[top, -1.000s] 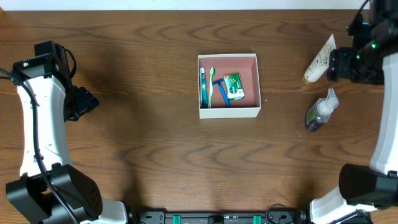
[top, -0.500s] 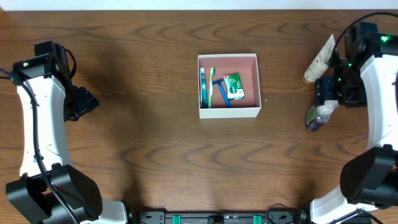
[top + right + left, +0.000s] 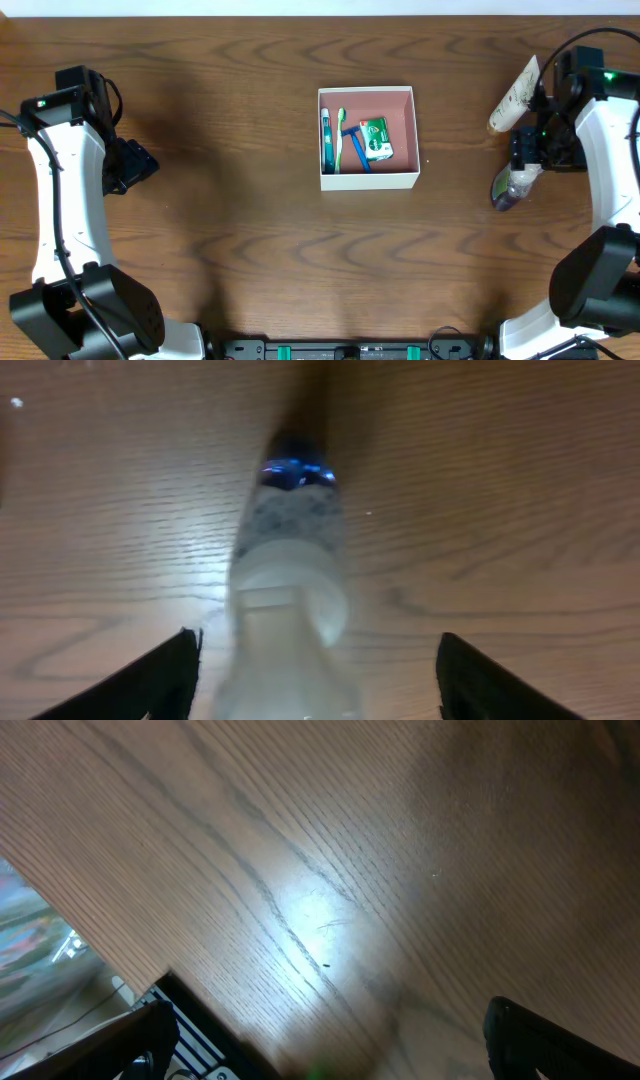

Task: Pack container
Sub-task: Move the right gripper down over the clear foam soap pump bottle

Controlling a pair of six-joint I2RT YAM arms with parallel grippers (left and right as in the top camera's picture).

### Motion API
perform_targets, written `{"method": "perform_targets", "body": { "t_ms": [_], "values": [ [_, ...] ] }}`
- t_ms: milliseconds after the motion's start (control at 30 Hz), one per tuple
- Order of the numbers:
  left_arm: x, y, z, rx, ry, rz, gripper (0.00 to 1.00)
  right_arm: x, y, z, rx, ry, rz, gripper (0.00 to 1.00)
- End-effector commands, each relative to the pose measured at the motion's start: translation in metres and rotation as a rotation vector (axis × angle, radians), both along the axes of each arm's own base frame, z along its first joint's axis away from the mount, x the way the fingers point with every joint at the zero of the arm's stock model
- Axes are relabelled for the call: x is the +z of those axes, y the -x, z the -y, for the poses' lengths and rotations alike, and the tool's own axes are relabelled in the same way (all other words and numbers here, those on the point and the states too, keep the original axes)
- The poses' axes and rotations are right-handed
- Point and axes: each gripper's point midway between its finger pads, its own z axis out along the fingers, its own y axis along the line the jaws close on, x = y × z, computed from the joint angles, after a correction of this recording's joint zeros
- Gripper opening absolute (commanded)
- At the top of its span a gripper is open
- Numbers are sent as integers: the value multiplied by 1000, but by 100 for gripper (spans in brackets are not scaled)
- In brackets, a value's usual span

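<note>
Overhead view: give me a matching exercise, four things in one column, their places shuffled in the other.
1 green packet
2 clear bottle
3 cream tube
4 left gripper

A on the table, just beyond the bottle
B inside the container
C over bare wood, far left
D between the right gripper's open fingers

Pairs: 1-B, 2-D, 3-A, 4-C

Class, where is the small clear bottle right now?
Overhead view: the bottle lies at the table's right side, just below the cream tube, right of the container.

overhead: straight down, whole table (image 3: pixel 250 250) | left wrist: close on table | right wrist: close over bottle (image 3: pixel 285 560), also in overhead
</note>
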Motion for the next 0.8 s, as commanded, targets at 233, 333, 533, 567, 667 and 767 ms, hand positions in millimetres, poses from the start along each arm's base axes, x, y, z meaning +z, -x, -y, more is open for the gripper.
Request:
{"method": "perform_targets", "body": {
  "t_ms": [233, 333, 533, 567, 667, 767],
  "values": [
    [-1, 2, -3, -7, -8, -15, 98, -1, -12, 3, -4, -17, 54, 55],
    [-1, 2, -3, -7, -8, -15, 98, -1, -16, 1, -4, -27, 69, 50],
    [-1, 2, -3, -6, -9, -16, 98, -1, -16, 1, -4, -27, 69, 47],
    [-1, 2, -3, -7, -8, -15, 98, -1, -16, 1, -4, -28, 69, 47],
    [-1, 2, -3, -7, -8, -15, 98, -2, -16, -1, -2, -40, 71, 48],
    [-1, 2, -3, -7, -8, -15, 98, -2, -17, -6, 0, -70, 74, 49]
  ]
}}
